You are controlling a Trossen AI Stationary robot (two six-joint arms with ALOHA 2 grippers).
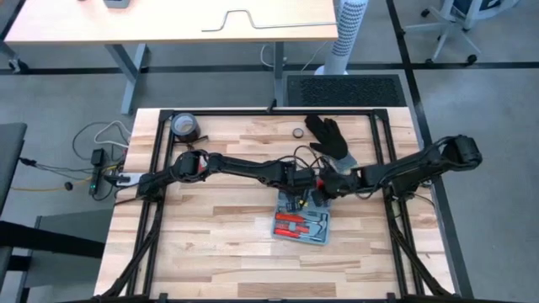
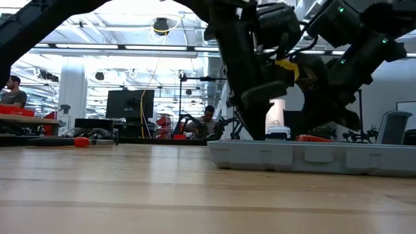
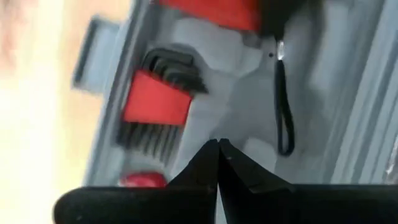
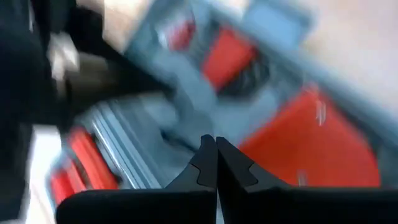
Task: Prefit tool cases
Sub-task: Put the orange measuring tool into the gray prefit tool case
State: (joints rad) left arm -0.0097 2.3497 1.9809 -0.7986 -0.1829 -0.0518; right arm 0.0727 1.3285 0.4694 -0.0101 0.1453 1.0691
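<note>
While both grippers meet over it, the tool case [image 1: 301, 225] lies open on the table [image 1: 219, 252].
Left gripper [image 3: 217, 144] and right gripper [image 4: 216, 140] have fingertips pressed together, gripping nothing.

From overhead my counter [image 1: 219, 244] is evenly lit, with only soft, short shadows under my arms. At counter height, bright ceiling strip lights [image 2: 123, 49] and a pale room behind turn my arms into near-black silhouettes, and the near wood is out of focus. My left hand [image 3: 217, 149] sits sharp against a smeared tool case [image 3: 249, 106], washed out to white glare at one edge. My right hand [image 4: 216, 146] is crisp too, over heavily motion-blurred red and grey.
</note>
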